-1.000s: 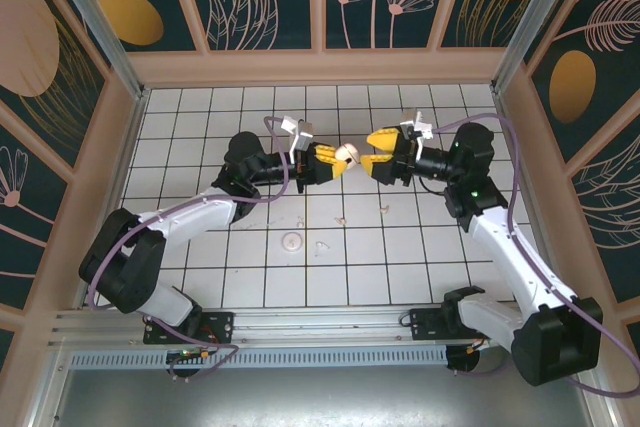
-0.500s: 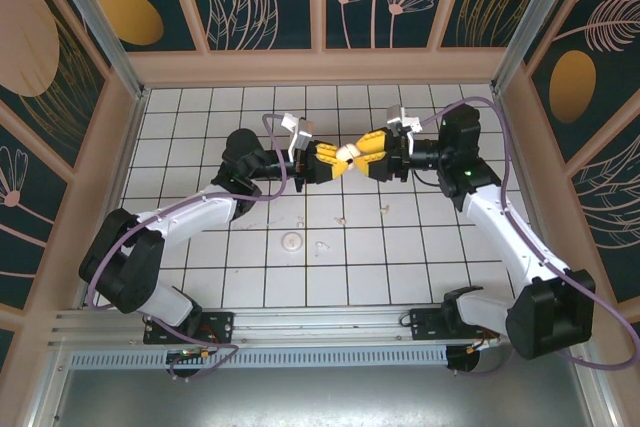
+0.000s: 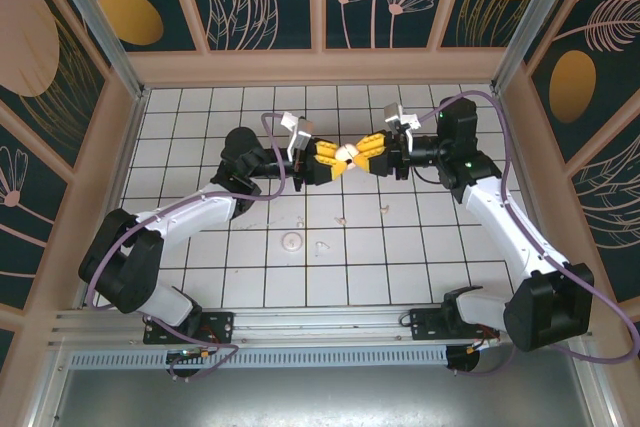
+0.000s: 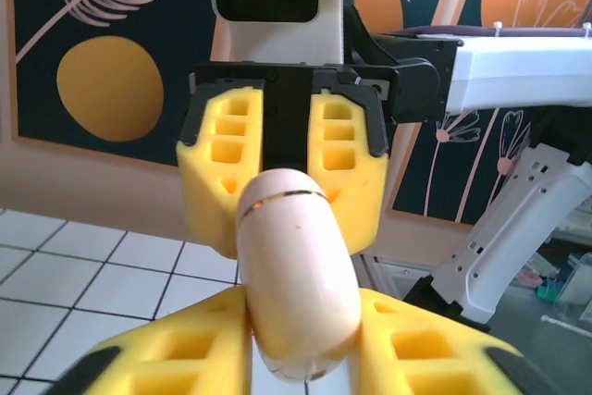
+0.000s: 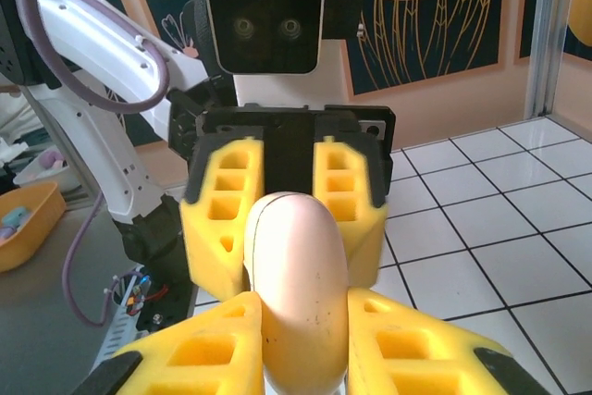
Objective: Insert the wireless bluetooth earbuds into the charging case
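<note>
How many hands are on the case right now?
2. The left hand grips the case from the left and the right hand from the right, above the tiles.

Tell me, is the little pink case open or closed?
Closed. The charging case has a thin seam line near one end, with no gap.

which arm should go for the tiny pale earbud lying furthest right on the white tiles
Right, probably. That tiny pale earbud lies on the right gripper's side of where both grippers meet; the left gripper would have to cross over. Both flank the pale pink rounded plastic case.
</note>
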